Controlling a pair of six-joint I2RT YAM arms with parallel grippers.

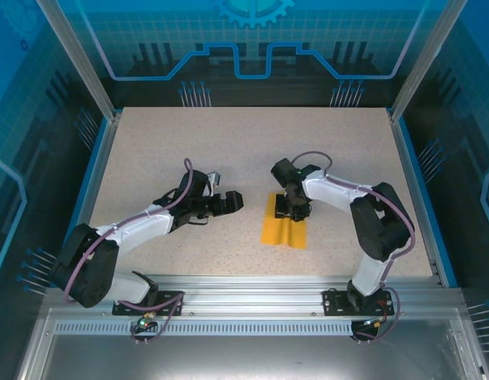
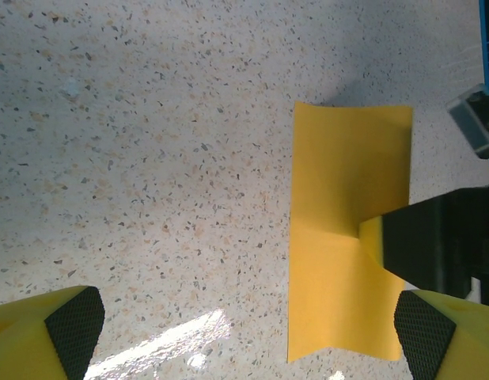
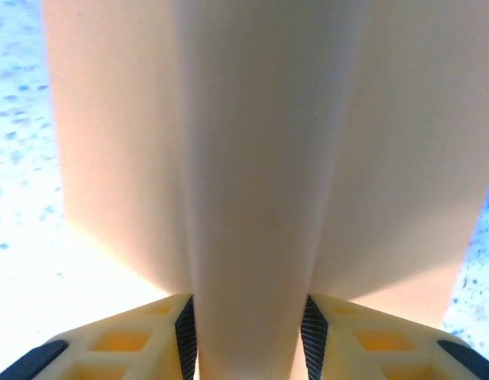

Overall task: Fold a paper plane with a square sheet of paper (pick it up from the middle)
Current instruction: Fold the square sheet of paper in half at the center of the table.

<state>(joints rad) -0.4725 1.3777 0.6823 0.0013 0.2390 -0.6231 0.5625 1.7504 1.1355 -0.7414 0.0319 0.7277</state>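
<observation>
The square sheet of paper (image 1: 284, 229) is orange-yellow and lies on the speckled table, right of centre. My right gripper (image 1: 294, 210) points down onto its far half. In the right wrist view the paper (image 3: 252, 158) bulges up into a lengthwise ridge between the black pads (image 3: 183, 332), which press on both sides; the right gripper (image 3: 248, 340) is part open around that ridge. The left wrist view shows the sheet (image 2: 347, 237) with the right gripper's fingers (image 2: 434, 245) reaching in over its right edge. My left gripper (image 1: 235, 201) hovers left of the sheet, open and empty (image 2: 248, 324). The paper plane is not yet folded.
Blue rails line the table's left side (image 1: 94, 170) and right side (image 1: 411, 182). An aluminium rail (image 1: 244, 285) carrying both arm bases runs along the near edge. Transparent panels wall in the back and sides. Bare tabletop (image 1: 229, 142) stretches behind both grippers.
</observation>
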